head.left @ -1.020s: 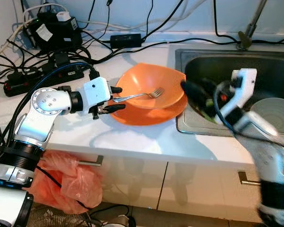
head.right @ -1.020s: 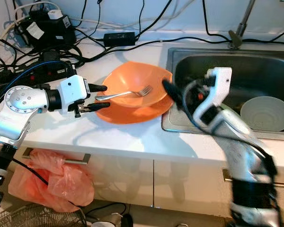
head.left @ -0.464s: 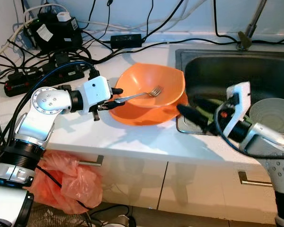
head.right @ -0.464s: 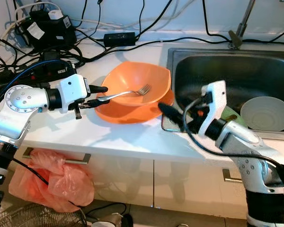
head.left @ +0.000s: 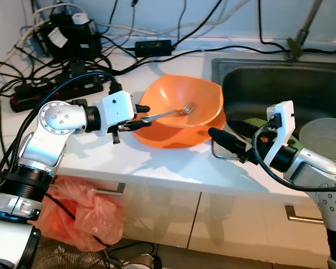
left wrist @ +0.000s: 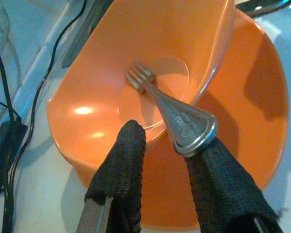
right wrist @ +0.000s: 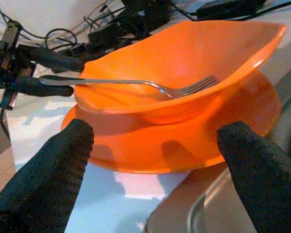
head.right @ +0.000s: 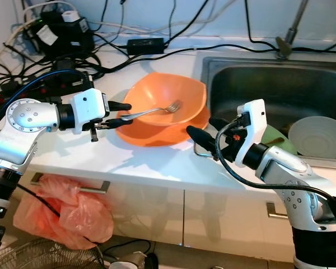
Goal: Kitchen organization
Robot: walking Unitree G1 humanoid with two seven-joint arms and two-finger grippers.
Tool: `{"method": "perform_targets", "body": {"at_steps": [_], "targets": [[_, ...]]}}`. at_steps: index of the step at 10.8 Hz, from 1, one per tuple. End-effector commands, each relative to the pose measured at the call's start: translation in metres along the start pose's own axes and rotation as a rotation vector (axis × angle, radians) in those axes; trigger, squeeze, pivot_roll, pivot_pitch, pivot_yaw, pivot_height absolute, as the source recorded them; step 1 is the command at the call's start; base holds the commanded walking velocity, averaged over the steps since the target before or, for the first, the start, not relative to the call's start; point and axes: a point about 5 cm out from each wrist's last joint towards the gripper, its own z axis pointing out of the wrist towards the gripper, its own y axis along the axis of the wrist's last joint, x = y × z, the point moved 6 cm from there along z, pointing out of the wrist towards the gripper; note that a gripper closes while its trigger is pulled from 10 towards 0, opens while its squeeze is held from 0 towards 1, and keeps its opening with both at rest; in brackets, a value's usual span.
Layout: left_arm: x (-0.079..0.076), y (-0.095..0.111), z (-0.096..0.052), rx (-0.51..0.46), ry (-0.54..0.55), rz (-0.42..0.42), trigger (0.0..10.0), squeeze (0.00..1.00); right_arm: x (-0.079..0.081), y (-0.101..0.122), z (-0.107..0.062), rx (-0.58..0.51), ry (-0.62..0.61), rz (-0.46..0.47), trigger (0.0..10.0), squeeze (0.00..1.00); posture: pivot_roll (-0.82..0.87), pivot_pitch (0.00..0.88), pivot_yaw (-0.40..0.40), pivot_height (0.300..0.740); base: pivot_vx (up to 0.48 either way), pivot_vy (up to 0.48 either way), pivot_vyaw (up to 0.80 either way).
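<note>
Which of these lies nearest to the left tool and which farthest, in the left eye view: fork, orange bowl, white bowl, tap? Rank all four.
From the left tool:
1. Fork, its handle between the fingers.
2. Orange bowl, just beyond, on the orange plate.
3. Tap, behind the sink, and white bowl, inside it: too close to call.

Left gripper (head.left: 139, 116) jaws open; right gripper (head.right: 204, 134) jaws spread, arm extended.

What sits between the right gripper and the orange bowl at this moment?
Nothing solid: in the right wrist view the open right gripper faces the orange bowl across bare air, with the orange plate beneath the bowl.
</note>
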Motion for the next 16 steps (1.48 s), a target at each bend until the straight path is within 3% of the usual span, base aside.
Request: {"method": "perform_targets", "body": {"at_steps": [1, 2, 3, 5, 6, 9, 10, 11, 12, 16], "targets": [[-0.003, 0.003, -0.001, 0.001, -0.027, 0.021, 10.0, 0.0, 0.006, 0.001, 0.0, 0.003, 0.026, -0.008, 10.0, 0.0, 0.1, 0.052, 0.103, 0.74, 0.0, 0.0, 0.0], [0.002, 0.008, 0.001, -0.033, 0.011, -0.003, 10.0, 0.74, 0.006, 0.001, 0.001, 0.003, 0.027, -0.009, 10.0, 0.0, 0.1, 0.05, 0.104, 0.74, 0.0, 0.0, 0.0], [0.003, 0.012, 0.001, -0.051, 0.013, -0.021, 10.0, 1.0, 0.006, 0.001, 0.001, 0.003, 0.028, -0.01, 10.0, 0.0, 0.1, 0.05, 0.104, 0.74, 0.0, 0.0, 0.0], [-0.001, 0.014, 0.002, -0.056, -0.009, -0.009, 10.0, 1.0, 0.006, 0.0, 0.001, 0.004, 0.027, -0.01, 10.0, 0.0, 0.1, 0.049, 0.106, 0.74, 0.0, 0.0, 0.0], [-0.01, 0.013, 0.005, -0.049, -0.05, 0.002, 10.0, 0.0, 0.005, -0.001, 0.001, 0.004, 0.026, -0.009, 10.0, 0.0, 0.1, 0.052, 0.107, 0.74, 0.0, 0.0, 0.0], [-0.019, 0.011, 0.011, -0.048, -0.081, -0.003, 10.0, 0.0, 0.005, -0.001, 0.002, 0.003, 0.025, -0.009, 10.0, 0.0, 0.1, 0.052, 0.107, 0.74, 0.0, 0.0, 0.0], [-0.02, 0.013, 0.012, -0.058, -0.081, -0.011, 8.3, 0.0, 0.005, -0.001, 0.002, 0.002, 0.023, -0.009, 10.0, 0.0, 0.1, 0.052, 0.109, 0.74, 0.0, 0.0, 0.0], [-0.02, 0.013, 0.012, -0.064, -0.078, -0.016, 3.6, 0.0, 0.005, -0.001, 0.002, 0.0, 0.022, -0.008, 10.0, 0.0, 0.1, 0.053, 0.109, 0.74, 0.0, 0.0, 0.0], [-0.018, 0.014, 0.012, -0.071, -0.068, -0.018, 3.2, 0.0, 0.005, -0.002, 0.002, 0.001, 0.018, -0.007, 10.0, 0.0, 0.1, 0.053, 0.11, 0.74, 0.0, 0.0, 0.0], [-0.015, 0.016, 0.013, -0.083, -0.046, -0.022, 0.0, 0.0, 0.004, -0.004, 0.002, 0.004, 0.012, -0.004, 10.0, 0.0, 0.1, 0.054, 0.11, 0.74, 0.0, 0.0, 0.0]]}}
